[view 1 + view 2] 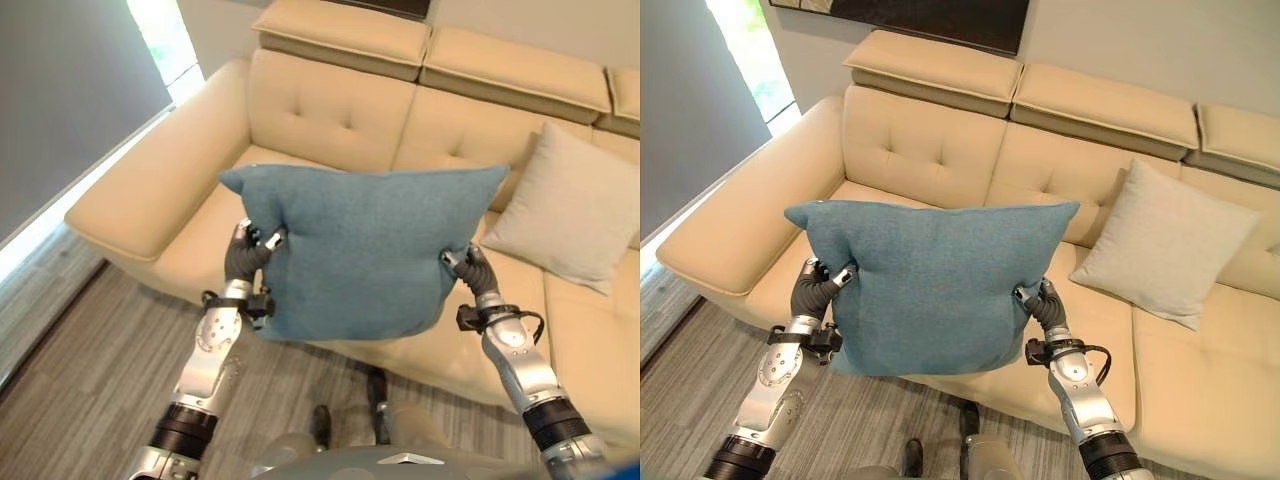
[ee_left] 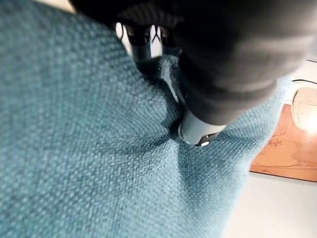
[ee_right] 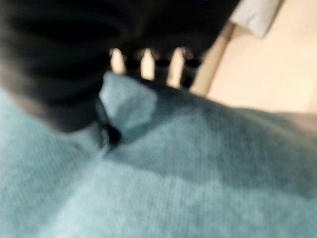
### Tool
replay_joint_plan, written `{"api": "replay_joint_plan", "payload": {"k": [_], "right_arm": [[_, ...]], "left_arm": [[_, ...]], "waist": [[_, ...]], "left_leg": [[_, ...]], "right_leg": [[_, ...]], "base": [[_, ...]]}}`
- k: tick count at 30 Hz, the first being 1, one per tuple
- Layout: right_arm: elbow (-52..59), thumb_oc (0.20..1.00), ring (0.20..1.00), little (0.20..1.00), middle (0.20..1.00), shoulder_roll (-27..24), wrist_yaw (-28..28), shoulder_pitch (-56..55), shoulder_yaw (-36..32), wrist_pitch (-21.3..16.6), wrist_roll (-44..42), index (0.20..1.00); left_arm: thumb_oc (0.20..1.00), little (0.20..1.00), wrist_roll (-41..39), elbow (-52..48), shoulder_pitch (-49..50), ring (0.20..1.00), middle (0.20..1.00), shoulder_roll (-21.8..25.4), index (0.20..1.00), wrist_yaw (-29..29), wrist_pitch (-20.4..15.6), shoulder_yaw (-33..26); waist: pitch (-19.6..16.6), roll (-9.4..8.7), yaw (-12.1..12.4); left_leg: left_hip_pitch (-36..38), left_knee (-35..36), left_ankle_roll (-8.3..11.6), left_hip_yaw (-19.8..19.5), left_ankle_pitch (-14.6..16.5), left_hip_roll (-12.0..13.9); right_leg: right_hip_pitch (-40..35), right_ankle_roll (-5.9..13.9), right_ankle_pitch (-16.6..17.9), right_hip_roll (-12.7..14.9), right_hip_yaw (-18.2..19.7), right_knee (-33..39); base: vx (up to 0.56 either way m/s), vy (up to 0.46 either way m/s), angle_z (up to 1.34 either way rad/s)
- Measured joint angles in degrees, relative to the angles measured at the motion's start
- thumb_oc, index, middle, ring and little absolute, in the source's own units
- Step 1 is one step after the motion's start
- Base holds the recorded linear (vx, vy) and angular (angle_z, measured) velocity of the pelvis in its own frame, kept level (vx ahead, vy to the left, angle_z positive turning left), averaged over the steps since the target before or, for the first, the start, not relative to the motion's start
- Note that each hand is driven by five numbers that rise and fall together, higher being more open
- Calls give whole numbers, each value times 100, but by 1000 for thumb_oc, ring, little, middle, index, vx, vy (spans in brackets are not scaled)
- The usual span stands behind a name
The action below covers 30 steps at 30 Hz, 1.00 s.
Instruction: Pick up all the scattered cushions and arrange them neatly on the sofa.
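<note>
Cushion (image 1: 930,285), blue, pinched at both side edges by left hand (image 1: 818,288) and right hand (image 1: 1042,303), should land upright against the sofa (image 1: 940,150) back, beside the beige cushion (image 1: 1165,245).

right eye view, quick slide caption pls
Both hands, left and right, grip a teal cushion above the beige sofa.

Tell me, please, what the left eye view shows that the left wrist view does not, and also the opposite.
The left eye view alone shows the beige sofa, the light grey cushion leaning on its backrest, the right hand and the wood-look floor. The left wrist view alone shows an orange-brown surface past the cushion's edge. Both show the teal cushion, with the left hand pinching its fabric.
</note>
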<state>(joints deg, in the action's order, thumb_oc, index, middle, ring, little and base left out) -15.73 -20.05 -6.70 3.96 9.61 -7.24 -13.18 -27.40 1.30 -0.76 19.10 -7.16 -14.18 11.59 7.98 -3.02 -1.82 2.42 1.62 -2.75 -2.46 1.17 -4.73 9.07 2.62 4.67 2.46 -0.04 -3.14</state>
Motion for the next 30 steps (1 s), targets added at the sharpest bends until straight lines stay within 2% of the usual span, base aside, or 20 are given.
{"api": "replay_joint_plan", "payload": {"k": [3,5,6,7,8,10,12,13,14,17,18,20,21,23,25,27,29,30], "right_arm": [[9,200,200,200,200,-193,16,0,-2,0,-1,200],[16,200,200,200,200,-291,21,5,-8,0,-8,200],[24,200,200,200,200,-310,16,13,-23,0,-14,200],[37,200,200,200,200,-318,11,14,-31,-1,-17,200],[50,200,200,200,200,-315,4,7,-48,-1,-19,200],[139,200,200,200,200,-310,-3,-35,-114,-1,-19,200],[149,200,200,200,200,-313,-3,-35,-171,-1,-18,200],[147,200,200,200,200,-314,-8,-38,-183,-1,-19,200],[123,200,200,200,200,-307,-39,-37,-246,0,-20,200],[120,200,200,200,200,-308,-80,-18,-266,0,-18,200],[118,200,200,200,200,-309,-84,-22,-262,0,-17,200],[128,200,200,200,200,-345,-79,-14,-239,0,-14,200],[138,200,200,200,200,-327,-75,-36,-227,0,-14,200],[160,200,200,200,200,-282,-43,-42,-78,12,-9,200],[257,200,200,200,200,-256,-24,-82,4,12,-2,200],[348,200,200,200,200,-46,-20,-82,32,17,7,200],[329,200,200,200,200,67,-16,55,65,17,42,200],[316,200,200,200,200,128,-18,130,107,17,46,200]], "left_arm": [[200,200,0,-5,-9,200,200,-136,200,68,-2,24],[200,200,-3,-4,-8,200,200,-174,200,81,13,48],[200,200,-9,-4,-25,200,200,-187,200,91,20,76],[200,200,-9,-4,-18,200,200,-189,200,101,21,82],[200,200,-9,-5,-28,200,200,-184,200,119,21,82],[200,200,-8,-6,-60,200,200,-183,200,193,23,70],[200,200,-6,-6,-66,200,200,-185,200,196,27,104],[200,200,-6,-6,-69,200,200,-182,200,196,31,128],[200,200,-5,-5,-146,200,200,-184,200,196,34,214],[200,200,-5,-2,-197,200,200,-176,200,177,39,247],[200,200,-5,-1,-197,200,200,-175,200,177,41,248],[200,200,-5,-2,-177,200,200,-193,200,175,40,244],[200,200,-5,-4,-177,200,200,-199,200,176,40,243],[200,200,-9,-4,-180,200,200,0,200,163,44,215],[200,200,-8,-4,-186,200,200,90,200,164,41,93],[200,200,-9,-9,-305,200,200,231,200,84,27,-23],[200,200,-10,-6,-275,200,200,263,200,34,27,-157],[200,200,-10,-5,-250,200,200,278,200,19,27,-237]], "waist": [[8,77,-17],[29,51,-22],[113,-95,-28],[133,-144,-18],[144,-165,-44],[168,-199,-57],[167,-193,-57],[162,-176,-65],[179,-195,-51],[230,-210,85],[245,-189,127],[251,146,170],[256,177,163],[242,-7,83],[205,-77,100],[173,-127,162],[179,-146,239],[182,-144,294]], "left_leg": [[-10,-66,170,-199,30,148],[-204,-504,344,-170,129,202],[-526,-1207,446,70,205,129],[-687,-1547,475,227,305,150],[-755,-1698,442,464,333,263],[-857,-1336,436,687,334,646],[-890,-898,482,619,252,837],[-920,-770,493,586,231,886],[-1072,-544,687,380,92,932],[-1339,-210,773,21,-178,971],[-1337,-166,755,-89,-209,961],[-1181,-169,717,-345,-194,988],[-1124,-220,711,-283,-524,923],[-1030,-490,487,-115,-450,537],[-915,-540,211,317,-296,342],[-828,-634,-65,959,-171,237],[-773,-584,-87,1346,-155,264],[-710,-504,-93,1522,-151,277]], "right_leg": [[-328,-231,176,-87,-400,458],[-488,-333,86,-113,-589,562],[-637,-477,47,6,-674,619],[-704,-577,-34,33,-707,628],[-749,-591,-75,32,-772,649],[-797,-626,-155,28,-873,651],[-765,-592,-186,24,-867,614],[-772,-567,-199,20,-861,625],[-786,-557,-214,38,-815,683],[-853,-478,-261,49,-594,713],[-890,-436,-288,61,-521,704],[-1007,-122,-450,12,-207,550],[-1004,11,-517,68,-67,425],[-915,47,-695,457,293,282],[-818,136,-687,694,579,102],[-563,304,-761,808,550,-373],[-219,344,-753,862,481,-706],[-43,369,-740,924,297,-794]], "base": [[165,-119,59],[111,-56,52],[52,-12,49],[140,-3,38],[141,22,32],[134,25,23],[160,48,3],[188,75,3],[192,99,7],[168,138,-25],[172,191,-62],[249,257,-87],[268,280,-84],[167,215,-80],[84,169,-90],[71,226,-120],[8,49,-112],[29,-11,-99]]}}
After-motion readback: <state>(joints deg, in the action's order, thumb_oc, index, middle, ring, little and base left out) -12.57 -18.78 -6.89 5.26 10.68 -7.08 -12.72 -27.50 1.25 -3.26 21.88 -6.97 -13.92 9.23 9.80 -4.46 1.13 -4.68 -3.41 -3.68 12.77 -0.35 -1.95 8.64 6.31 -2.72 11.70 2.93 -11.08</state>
